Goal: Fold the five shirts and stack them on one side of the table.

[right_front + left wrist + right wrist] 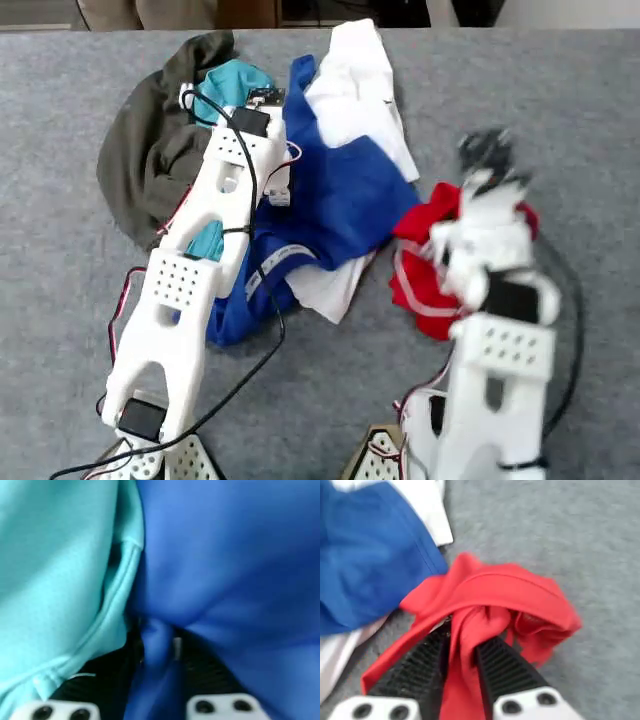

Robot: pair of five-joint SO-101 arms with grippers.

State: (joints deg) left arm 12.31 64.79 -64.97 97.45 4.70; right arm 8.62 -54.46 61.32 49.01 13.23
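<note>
Where the table (570,120) shows grey, left hand (157,645) pinches blue shirt (350,200), right hand (465,650) pinches red shirt (420,275).

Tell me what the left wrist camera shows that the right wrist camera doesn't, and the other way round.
Left wrist, not right: the teal shirt and the left gripper, closing on a fold of the blue shirt. Right wrist, not left: the red shirt clamped in the right gripper, the white shirt and the grey table. Both: the blue shirt.
</note>
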